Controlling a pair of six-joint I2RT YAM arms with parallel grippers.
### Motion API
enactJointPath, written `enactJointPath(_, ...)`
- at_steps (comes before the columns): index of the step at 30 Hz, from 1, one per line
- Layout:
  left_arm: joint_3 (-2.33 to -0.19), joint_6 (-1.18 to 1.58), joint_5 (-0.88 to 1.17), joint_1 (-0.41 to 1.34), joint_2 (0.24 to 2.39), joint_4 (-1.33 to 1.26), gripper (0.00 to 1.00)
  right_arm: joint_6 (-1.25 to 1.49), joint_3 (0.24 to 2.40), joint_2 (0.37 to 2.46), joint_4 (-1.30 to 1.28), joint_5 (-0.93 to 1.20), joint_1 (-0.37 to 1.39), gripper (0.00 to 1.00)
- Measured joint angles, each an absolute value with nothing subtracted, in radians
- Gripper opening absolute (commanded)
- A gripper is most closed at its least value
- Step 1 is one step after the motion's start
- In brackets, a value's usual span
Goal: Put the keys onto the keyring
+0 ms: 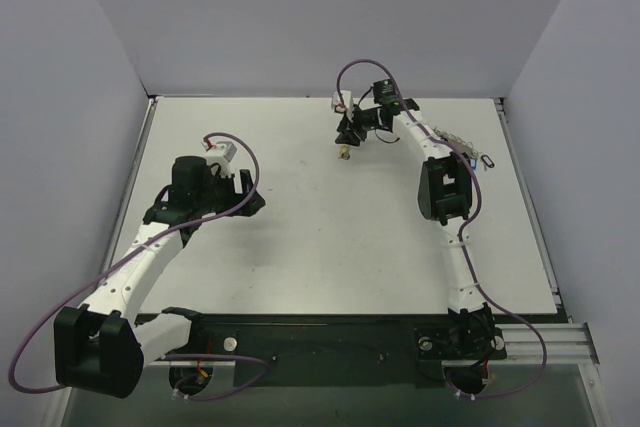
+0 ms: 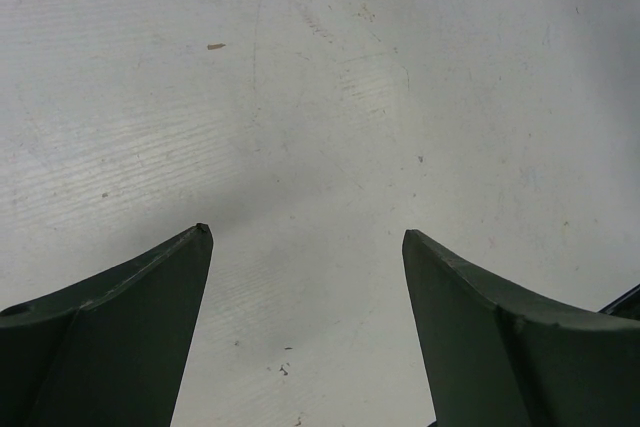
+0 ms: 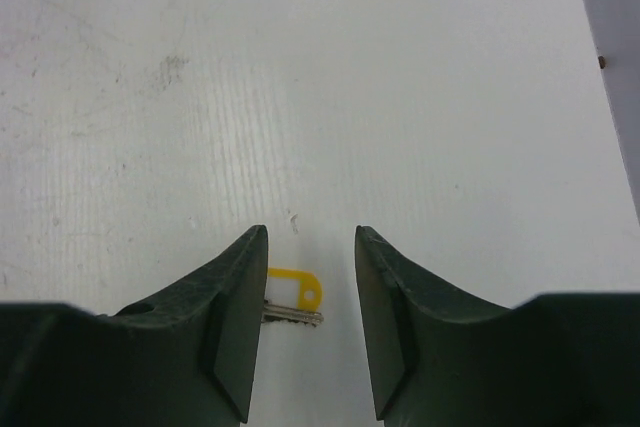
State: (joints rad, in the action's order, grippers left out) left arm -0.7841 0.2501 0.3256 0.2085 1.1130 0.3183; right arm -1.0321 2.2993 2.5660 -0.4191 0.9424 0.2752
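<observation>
Two grippers over our white table (image 1: 300, 237)
Our left gripper (image 2: 307, 235) hangs above bare surface, jaws wide apart. Our right gripper (image 3: 311, 232) stands at the far side, jaws partly apart and gripping nothing. We see the keyring (image 1: 460, 138) near the right edge, and a yellow key (image 3: 292, 290) flat on the table between the right fingers.

I can read no text, number or brand in any of my three views. The yellow key (image 3: 292, 291) shows a plain face, nothing legible on it.
</observation>
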Motion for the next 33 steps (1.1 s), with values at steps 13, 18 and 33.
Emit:
enactJointPath(13,-0.861,0.347,0.343,0.275,1.287,0.255,0.84,-0.39,2.251,2.507,-0.228,0.87,0.23,0.57)
enactJointPath(18,-1.128,0.362,0.287,0.369,1.561,0.26,0.79,-0.318,2.251,2.35,-0.479,0.845,0.192,0.59)
enactJointPath(33,-1.705,0.466,0.353,0.444,2.209,0.16,0.59,-0.398,1.686,1.71,-0.952,0.985,0.009,0.59)
